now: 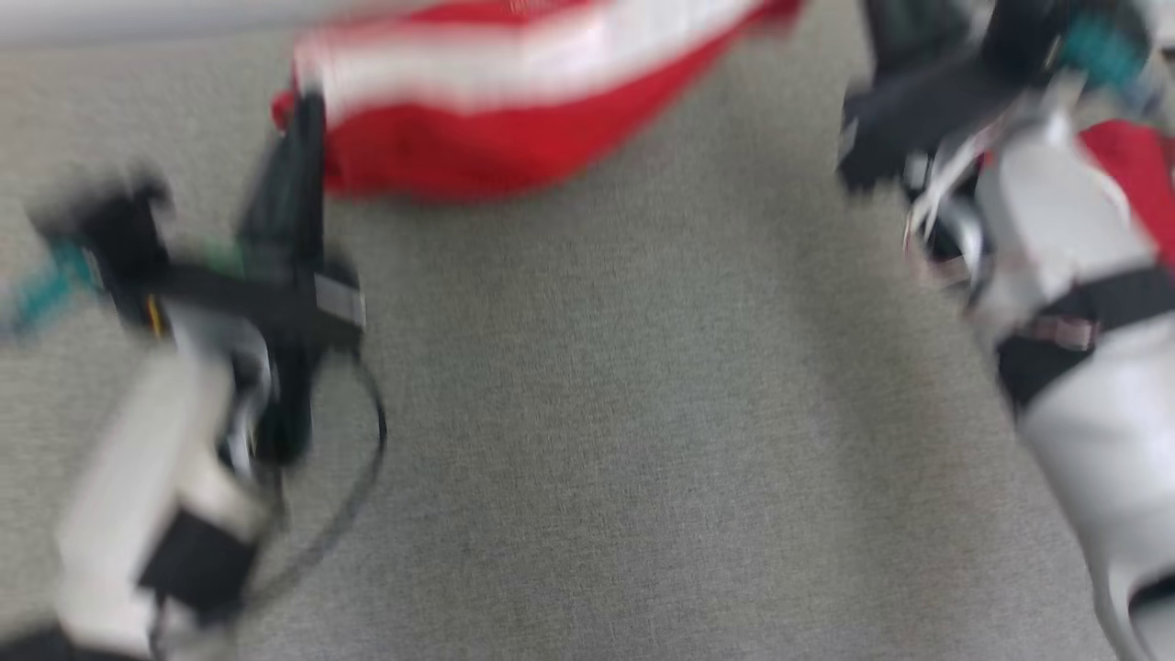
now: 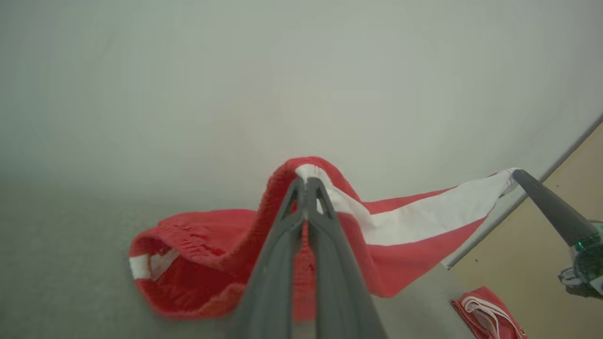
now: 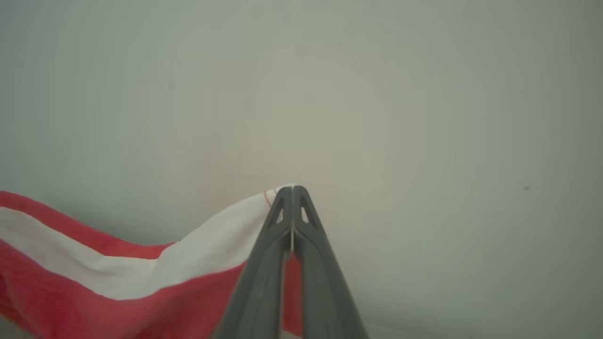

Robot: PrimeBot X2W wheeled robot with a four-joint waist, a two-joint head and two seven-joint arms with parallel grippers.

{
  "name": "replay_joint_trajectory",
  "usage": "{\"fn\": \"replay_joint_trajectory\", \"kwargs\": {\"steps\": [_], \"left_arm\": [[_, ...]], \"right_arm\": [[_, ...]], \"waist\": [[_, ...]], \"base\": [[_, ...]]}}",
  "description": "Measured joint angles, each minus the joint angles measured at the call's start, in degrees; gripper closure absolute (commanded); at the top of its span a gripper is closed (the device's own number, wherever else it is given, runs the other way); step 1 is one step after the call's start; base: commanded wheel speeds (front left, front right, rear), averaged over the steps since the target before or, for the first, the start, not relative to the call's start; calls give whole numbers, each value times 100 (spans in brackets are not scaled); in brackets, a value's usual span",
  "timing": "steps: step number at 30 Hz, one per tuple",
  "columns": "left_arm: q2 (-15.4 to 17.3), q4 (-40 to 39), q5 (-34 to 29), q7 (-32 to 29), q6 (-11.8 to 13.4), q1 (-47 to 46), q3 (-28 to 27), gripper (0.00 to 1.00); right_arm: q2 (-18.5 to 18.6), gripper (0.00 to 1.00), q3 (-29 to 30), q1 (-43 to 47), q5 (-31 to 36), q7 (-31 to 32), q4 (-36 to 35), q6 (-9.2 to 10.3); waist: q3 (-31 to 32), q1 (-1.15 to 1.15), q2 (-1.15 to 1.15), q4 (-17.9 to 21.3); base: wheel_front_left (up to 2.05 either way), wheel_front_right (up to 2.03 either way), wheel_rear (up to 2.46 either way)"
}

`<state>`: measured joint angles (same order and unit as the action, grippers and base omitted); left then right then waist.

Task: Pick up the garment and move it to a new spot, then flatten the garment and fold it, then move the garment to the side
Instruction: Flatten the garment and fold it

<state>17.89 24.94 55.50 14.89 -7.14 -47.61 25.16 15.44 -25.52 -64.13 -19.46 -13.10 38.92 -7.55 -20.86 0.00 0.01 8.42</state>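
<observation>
L tool (image 2: 306,182), R tool (image 3: 292,189) clamp garment (image 2: 414,221); L wrist cam: 2nd cloth (image 2: 487,313) (folded).

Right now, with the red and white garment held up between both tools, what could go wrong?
The left tool and right tool each pinch only a thin bit of the garment's edge, so a tug might pull it free. Its sagging end is bunched on the table, so it may lay down creased. The right tool looks close to the table edge, where cloth could slide off.
</observation>
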Motion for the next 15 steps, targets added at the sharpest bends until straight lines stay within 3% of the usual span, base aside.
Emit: {"fn": "replay_joint_trajectory", "kwargs": {"steps": [3,6,9,15], "left_arm": [[-51,-164,2,14,-2,1007,-115,100],[-4,-247,-347,14,-23,1984,167,100],[44,-314,-659,14,29,2808,454,100],[42,-449,-683,-172,321,3827,777,100]], "right_arm": [[352,100,-463,764,-299,359,-486,0],[822,100,-695,1739,-472,889,-1051,0],[1120,100,-587,2783,-592,1417,-1677,0],[1319,100,172,4900,-722,2574,-3066,0]], "waist": [[271,0,0,-4],[622,-1,-1,-12],[1009,-2,-2,-18],[1756,-3,-2,-34]], "base": [[0,0,0],[0,0,0],[0,0,0],[0,0,0]]}}
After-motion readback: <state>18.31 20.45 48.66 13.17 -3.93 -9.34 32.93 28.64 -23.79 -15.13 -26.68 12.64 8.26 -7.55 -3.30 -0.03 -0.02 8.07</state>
